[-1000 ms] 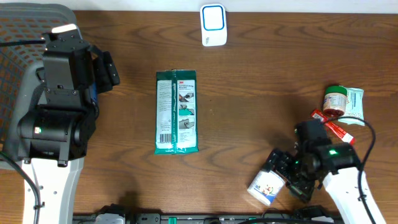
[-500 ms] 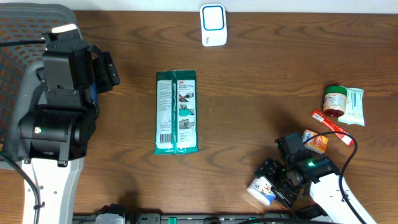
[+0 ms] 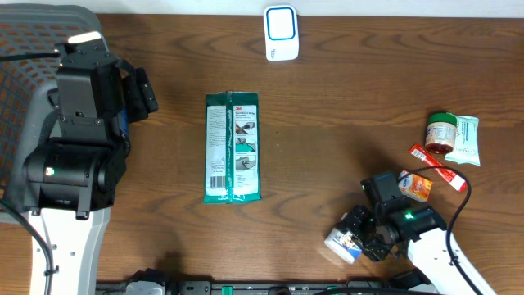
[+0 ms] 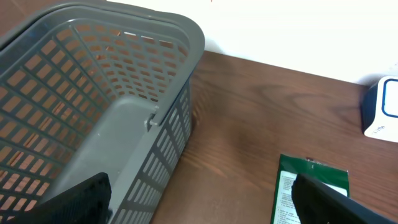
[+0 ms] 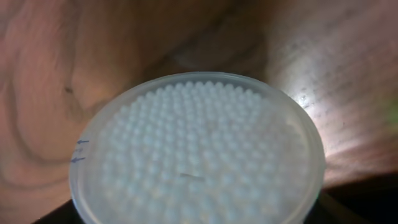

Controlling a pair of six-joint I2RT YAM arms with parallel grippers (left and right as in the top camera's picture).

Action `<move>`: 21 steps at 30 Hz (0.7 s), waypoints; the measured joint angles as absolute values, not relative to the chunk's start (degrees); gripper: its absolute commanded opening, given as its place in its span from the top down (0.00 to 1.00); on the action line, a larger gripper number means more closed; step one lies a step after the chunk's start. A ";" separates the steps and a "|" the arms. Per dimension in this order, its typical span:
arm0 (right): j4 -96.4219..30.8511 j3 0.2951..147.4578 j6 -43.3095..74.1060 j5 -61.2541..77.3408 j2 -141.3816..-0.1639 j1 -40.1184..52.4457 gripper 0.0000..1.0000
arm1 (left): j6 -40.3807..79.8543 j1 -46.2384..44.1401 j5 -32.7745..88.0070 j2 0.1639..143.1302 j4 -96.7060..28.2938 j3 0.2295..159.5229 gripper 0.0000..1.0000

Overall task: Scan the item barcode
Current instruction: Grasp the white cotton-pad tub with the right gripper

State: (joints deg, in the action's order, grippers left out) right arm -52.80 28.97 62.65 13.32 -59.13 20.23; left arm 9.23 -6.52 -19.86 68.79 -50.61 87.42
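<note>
White bottle (image 3: pixel 343 244) lies on its side between the right fingers (image 3: pixel 360 221).

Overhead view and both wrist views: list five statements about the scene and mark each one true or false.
1. The pack lies flat near the middle of the table. True.
2. The scanner stands beside the right arm. False: it stands at the far edge of the table, apart from both arms.
3. The left end effector is open and holds nothing. True.
4. The pack lies inside the basket. False: it lies on the table, outside the basket.
5. The right end effector is at the tub. True.
</note>
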 measured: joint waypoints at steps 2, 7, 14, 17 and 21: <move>-52.69 30.17 61.45 12.86 -59.13 20.23 0.40 | 9.23 -6.52 -19.86 68.79 -50.61 87.42 0.08; -46.57 32.71 58.48 11.90 -59.16 20.23 0.41 | 9.23 -6.52 -19.86 68.79 -50.61 87.42 0.08; -33.85 32.95 51.07 18.33 -61.71 19.35 0.64 | 9.23 -6.52 -19.86 68.79 -50.59 87.42 0.08; -25.61 32.95 44.91 28.05 -64.29 16.78 0.69 | 9.23 -6.52 -19.86 68.79 -50.59 87.42 0.08; -14.85 32.99 35.97 48.36 -69.56 12.08 0.95 | 9.23 -6.52 -19.86 68.79 -50.61 87.42 0.08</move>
